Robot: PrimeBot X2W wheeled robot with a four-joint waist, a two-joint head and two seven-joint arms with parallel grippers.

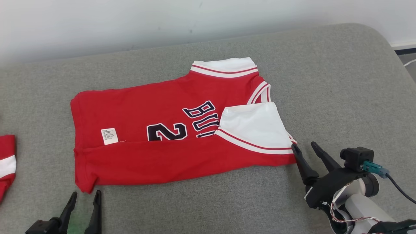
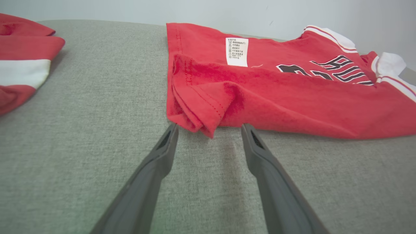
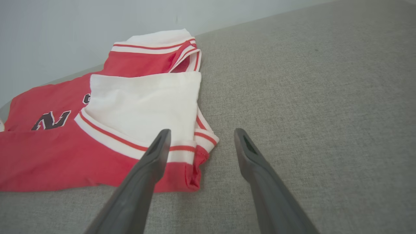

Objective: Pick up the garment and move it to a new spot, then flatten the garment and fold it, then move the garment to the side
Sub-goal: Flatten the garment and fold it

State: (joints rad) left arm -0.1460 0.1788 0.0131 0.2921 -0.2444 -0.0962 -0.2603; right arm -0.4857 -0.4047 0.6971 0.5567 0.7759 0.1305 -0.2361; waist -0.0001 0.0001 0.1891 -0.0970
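Left gripper [image 1: 86, 193]: two long, tapering dark-grey fingers [image 2: 152, 169], matt, each with a slotted recess on its inner face near the tip, set in a black base. Right gripper [image 1: 304, 144]: same fingers on an angular black body [image 1: 328, 188], with a small black camera block [image 1: 356, 157] carrying a teal connector [image 1: 373, 168] and a dark cable [image 1: 398, 187]. Behind it is a pale, rounded forearm [image 1: 364, 204] with what look like thin red and white wires [image 1: 338, 217] looping along it.

Red-and-white cloth [image 1: 6, 164], perhaps clothing, lies on grey upholstery [image 1: 325, 81].
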